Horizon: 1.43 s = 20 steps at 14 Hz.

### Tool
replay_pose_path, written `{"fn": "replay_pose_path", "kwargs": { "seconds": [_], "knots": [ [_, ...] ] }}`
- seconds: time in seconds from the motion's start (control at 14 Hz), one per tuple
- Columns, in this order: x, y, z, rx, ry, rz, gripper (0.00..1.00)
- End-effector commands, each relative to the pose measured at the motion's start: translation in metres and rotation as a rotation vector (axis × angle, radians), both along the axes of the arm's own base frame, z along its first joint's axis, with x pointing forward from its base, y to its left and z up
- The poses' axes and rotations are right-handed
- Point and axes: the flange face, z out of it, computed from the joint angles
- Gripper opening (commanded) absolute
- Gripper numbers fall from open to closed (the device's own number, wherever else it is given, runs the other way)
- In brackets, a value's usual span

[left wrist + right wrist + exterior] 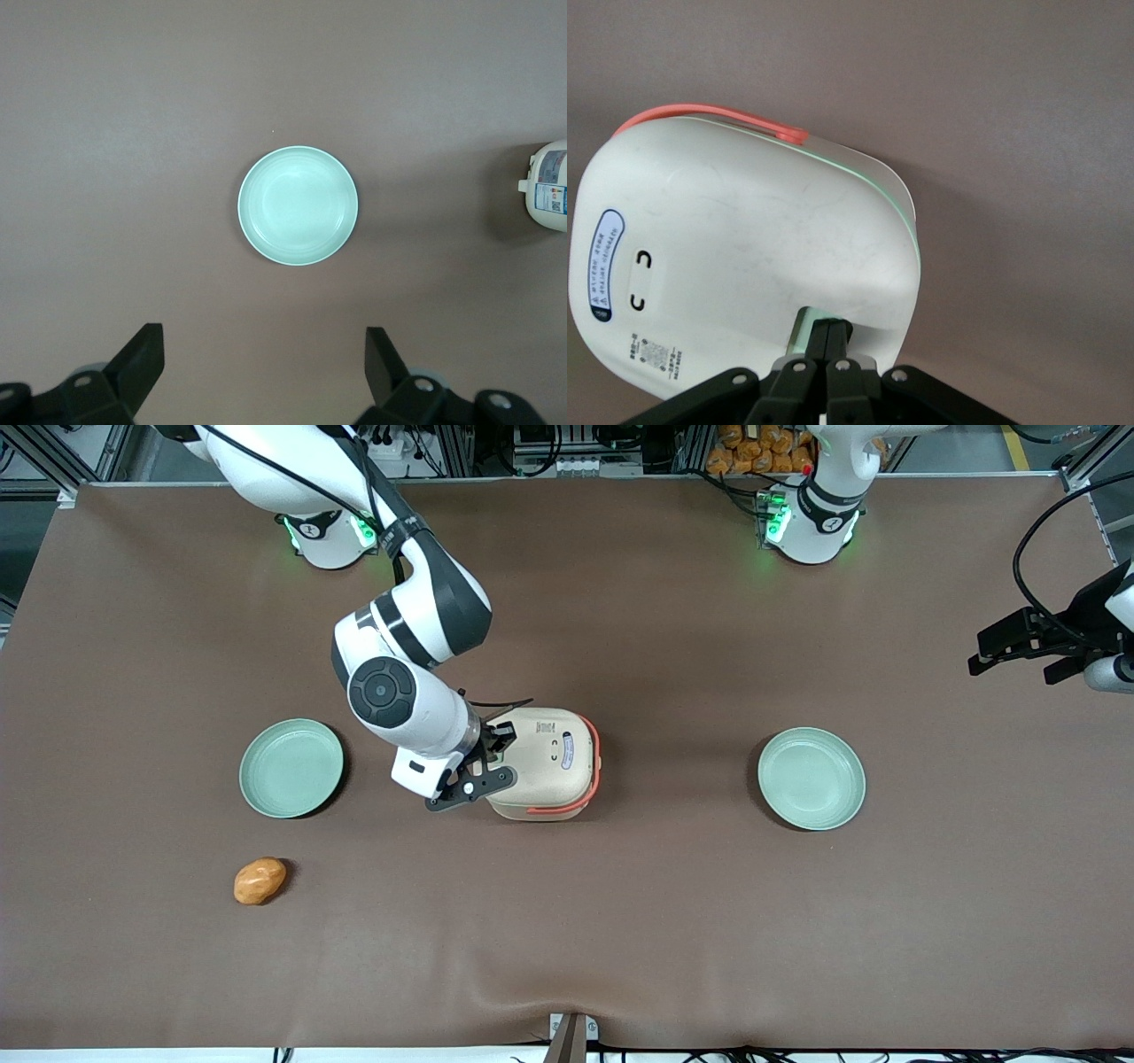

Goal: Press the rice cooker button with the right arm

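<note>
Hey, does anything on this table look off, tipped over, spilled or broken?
Nothing stands out. The rice cooker sits upright with its lid closed, both plates lie flat and empty, and the potato-like item rests alone on the cloth. The tool, fingers together, meets the cooker's edge.

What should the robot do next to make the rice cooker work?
Probably push a little farther in. The end effector, fingers shut together, sits at the notch in the lid edge of the closed rice cooker, where the button seems to be.
</note>
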Motion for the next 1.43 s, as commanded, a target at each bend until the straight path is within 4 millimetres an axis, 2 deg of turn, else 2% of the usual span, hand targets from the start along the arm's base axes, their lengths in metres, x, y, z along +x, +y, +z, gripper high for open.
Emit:
{"fn": "replay_pose_path", "kwargs": {
  "seconds": [0.0, 0.14, 0.21, 0.43, 0.5, 0.71, 1.07, 1.21, 1.36],
  "knots": [
    [0.002, 0.004, -0.012, 0.004, 0.022, -0.006, 0.00],
    [0.004, -0.002, 0.021, 0.025, -0.018, -0.011, 0.00],
    [0.005, -0.004, 0.042, 0.040, -0.046, -0.014, 0.10],
    [0.009, -0.022, 0.090, 0.070, -0.099, -0.034, 0.86],
    [0.008, -0.027, 0.104, 0.074, -0.114, -0.035, 1.00],
    [0.003, -0.051, 0.146, 0.081, -0.128, -0.049, 1.00],
    [-0.011, -0.102, 0.207, 0.041, -0.141, -0.079, 1.00],
    [-0.017, -0.135, 0.235, -0.014, -0.174, -0.090, 1.00],
    [-0.023, -0.179, 0.262, -0.020, -0.163, -0.145, 1.00]
  ]
}}
